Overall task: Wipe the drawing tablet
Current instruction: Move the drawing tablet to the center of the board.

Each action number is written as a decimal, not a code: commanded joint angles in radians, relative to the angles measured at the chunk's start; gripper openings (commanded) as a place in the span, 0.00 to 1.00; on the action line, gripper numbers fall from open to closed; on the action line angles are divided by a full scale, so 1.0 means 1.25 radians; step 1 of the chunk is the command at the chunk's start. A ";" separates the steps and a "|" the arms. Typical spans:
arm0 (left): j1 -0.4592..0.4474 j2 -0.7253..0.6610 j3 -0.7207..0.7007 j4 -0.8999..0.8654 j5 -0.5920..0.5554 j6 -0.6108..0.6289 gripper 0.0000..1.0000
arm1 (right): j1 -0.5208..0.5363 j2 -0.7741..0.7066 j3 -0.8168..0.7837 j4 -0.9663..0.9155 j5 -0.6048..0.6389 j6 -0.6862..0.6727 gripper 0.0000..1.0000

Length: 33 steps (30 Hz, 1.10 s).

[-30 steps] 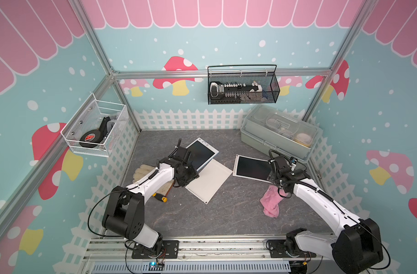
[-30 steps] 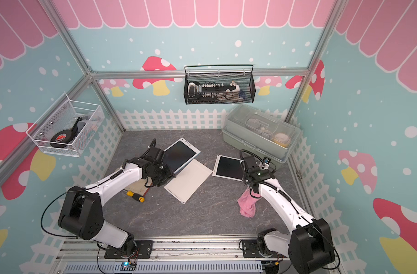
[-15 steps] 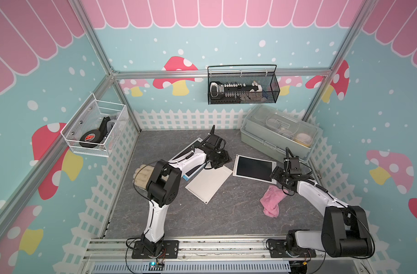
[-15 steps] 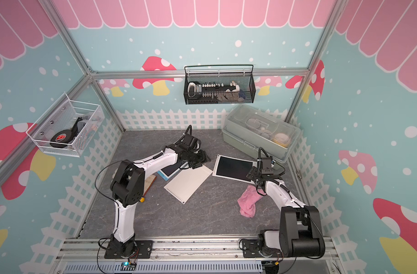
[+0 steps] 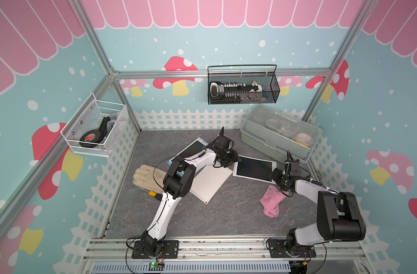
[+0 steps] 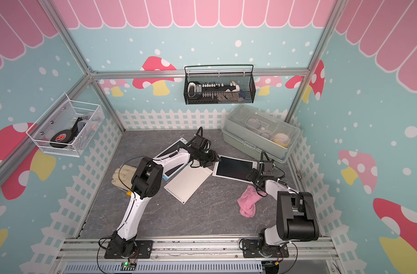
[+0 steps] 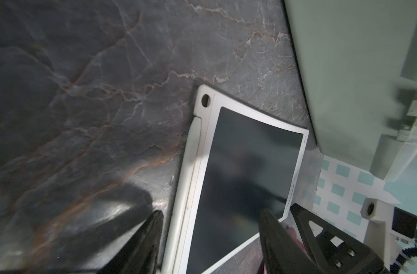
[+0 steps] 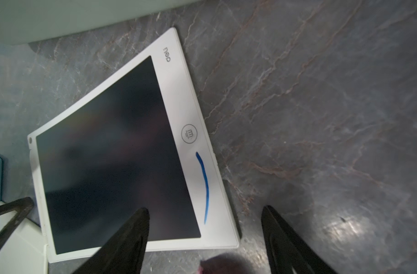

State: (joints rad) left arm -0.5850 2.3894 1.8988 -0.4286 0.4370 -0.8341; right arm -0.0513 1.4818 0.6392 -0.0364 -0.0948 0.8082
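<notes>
The drawing tablet (image 5: pixel 252 168) (image 6: pixel 232 168) lies flat on the floor, a white frame round a dark screen. A blue stroke (image 8: pixel 203 187) marks its white bezel. My left gripper (image 5: pixel 232 159) (image 7: pixel 211 213) is open, its fingers either side of the tablet's (image 7: pixel 245 166) left edge. At the opposite near corner my right gripper (image 5: pixel 272 174) (image 8: pixel 205 210) hangs open over the tablet (image 8: pixel 112 154), holding nothing. A crumpled pink cloth (image 5: pixel 271 200) (image 6: pixel 247 200) lies on the floor just in front of the right gripper, apart from both grippers.
A blue-framed second tablet (image 5: pixel 193 148) and a white board (image 5: pixel 209 185) lie under the left arm. A glove (image 5: pixel 145 175) and a yellow-handled screwdriver (image 5: pixel 153 193) sit at the left. A clear-lidded box (image 5: pixel 278 132) stands close behind the tablet. Wire baskets (image 5: pixel 243 87) (image 5: pixel 93 130) hang on the walls.
My left gripper has swung right from the blue-framed tablet to the drawing tablet's left edge. The right arm has folded back, its gripper staying by the tablet's near right corner.
</notes>
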 commanded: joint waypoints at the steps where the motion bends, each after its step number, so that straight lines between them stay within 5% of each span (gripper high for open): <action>1: -0.006 0.022 0.032 0.002 0.012 -0.004 0.65 | -0.009 0.028 0.013 0.010 -0.016 0.016 0.76; 21: -0.027 0.067 0.074 -0.024 0.051 -0.005 0.64 | -0.012 0.105 0.041 0.035 -0.077 -0.029 0.73; 33: -0.034 -0.047 -0.049 0.199 0.101 -0.117 0.64 | -0.033 0.100 0.033 0.007 -0.158 -0.075 0.68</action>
State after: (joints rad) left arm -0.6010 2.4023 1.8553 -0.2790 0.4961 -0.9283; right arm -0.0937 1.5883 0.7044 0.0452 -0.2180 0.7277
